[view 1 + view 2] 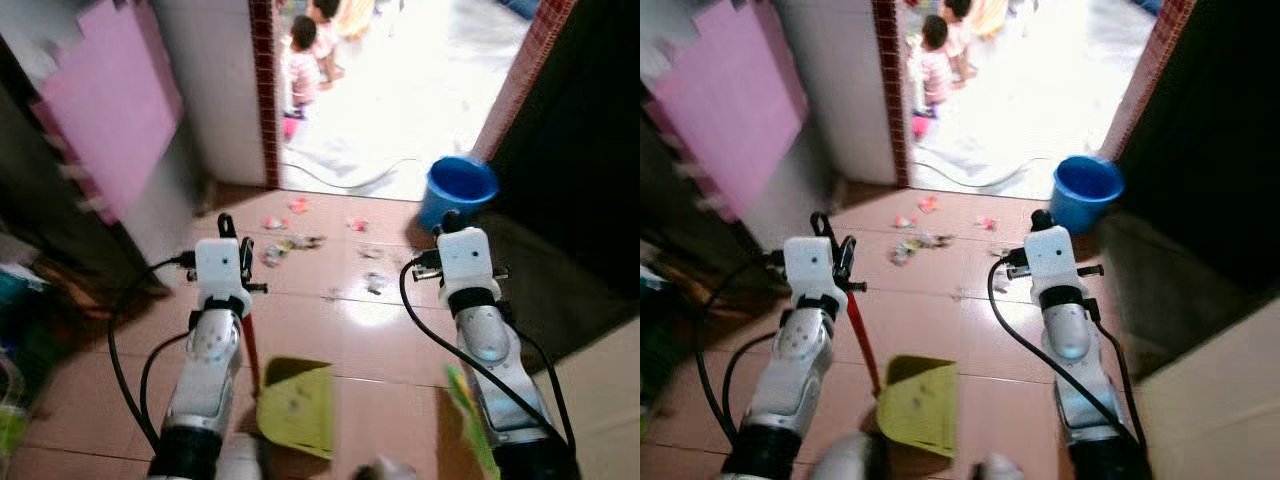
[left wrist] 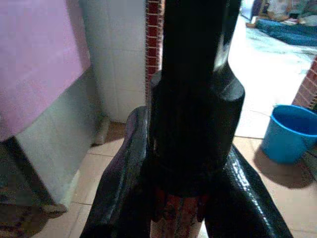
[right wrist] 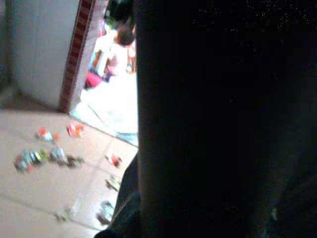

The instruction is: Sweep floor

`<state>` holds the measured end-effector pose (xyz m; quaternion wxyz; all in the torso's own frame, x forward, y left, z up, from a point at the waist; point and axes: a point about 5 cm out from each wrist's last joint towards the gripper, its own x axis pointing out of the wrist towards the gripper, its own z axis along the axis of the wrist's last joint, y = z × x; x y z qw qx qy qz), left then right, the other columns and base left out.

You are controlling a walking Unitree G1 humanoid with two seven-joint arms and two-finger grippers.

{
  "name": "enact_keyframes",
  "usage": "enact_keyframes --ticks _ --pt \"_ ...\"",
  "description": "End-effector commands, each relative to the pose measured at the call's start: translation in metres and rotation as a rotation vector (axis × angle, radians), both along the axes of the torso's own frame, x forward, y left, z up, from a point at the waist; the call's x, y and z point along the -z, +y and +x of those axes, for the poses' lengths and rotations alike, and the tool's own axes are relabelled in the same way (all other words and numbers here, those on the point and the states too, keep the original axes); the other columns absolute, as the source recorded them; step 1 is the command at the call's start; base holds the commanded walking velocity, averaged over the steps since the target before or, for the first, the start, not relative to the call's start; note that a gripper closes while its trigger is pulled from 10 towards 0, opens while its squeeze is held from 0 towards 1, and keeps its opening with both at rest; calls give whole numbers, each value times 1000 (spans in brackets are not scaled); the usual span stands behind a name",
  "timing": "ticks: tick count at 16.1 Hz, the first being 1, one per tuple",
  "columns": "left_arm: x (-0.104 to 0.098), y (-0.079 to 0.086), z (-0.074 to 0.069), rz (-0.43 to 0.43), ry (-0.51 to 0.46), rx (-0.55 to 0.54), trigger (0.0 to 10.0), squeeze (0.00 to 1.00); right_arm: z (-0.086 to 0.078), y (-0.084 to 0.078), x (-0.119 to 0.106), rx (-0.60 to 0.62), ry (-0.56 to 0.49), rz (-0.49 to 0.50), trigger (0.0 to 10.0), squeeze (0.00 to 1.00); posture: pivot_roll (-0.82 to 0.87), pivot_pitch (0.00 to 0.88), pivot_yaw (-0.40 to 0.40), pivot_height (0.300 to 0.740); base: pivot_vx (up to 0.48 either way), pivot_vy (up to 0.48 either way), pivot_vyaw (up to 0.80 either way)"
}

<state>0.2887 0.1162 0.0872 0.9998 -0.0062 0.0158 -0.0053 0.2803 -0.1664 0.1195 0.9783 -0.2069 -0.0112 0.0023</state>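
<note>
Left pincer point(image 1: 830, 240): centre left, clamped on red dustpan handle point(image 1: 862, 340), keeping yellow dustpan point(image 1: 917, 405) low, ready for scraps.
Right pincer point(image 1: 452, 222): centre right; grip cannot be told.
Litter point(image 1: 290, 243): floor centre, before doorway.
Bucket point(image 1: 457, 190): upper right.

Both silver arms reach forward from the near edge of the scene, roughly parallel, the left arm point(image 1: 205, 370) on the left and the right arm point(image 1: 490, 350) on the right, well apart from each other. Each ends in a white wrist block with black cables looping back along the forearm. The left gripper point(image 1: 232, 240) sits at the far end of its arm, its black fingers point(image 2: 129, 168) closed around a red handle with a black cap. The right gripper point(image 1: 452, 220) points toward the far side; its wrist view is dark, and its fingers cannot be made out.
</note>
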Motion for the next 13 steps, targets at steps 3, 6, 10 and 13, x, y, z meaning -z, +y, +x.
enact_keyframes --ticks 3,6,10,13 --pt "-9 -16 0 -57 -46 32 10000 0 2 15 -9 -55 -34 -67 10000 0 -142 81 -88 740 0 0 0" --pt "-3 -14 0 -56 -7 86 10000 0 -7 29 -3 -66 -35 -67 10000 0 -155 95 11 740 0 0 0" --pt "-5 -21 1 -88 11 128 10000 0 -18 15 3 27 -29 -53 10000 0 -166 99 82 740 0 0 0" --pt "-13 -18 5 -102 0 121 10000 0 -17 2 0 59 -39 -53 10000 0 -145 98 77 740 0 0 0"
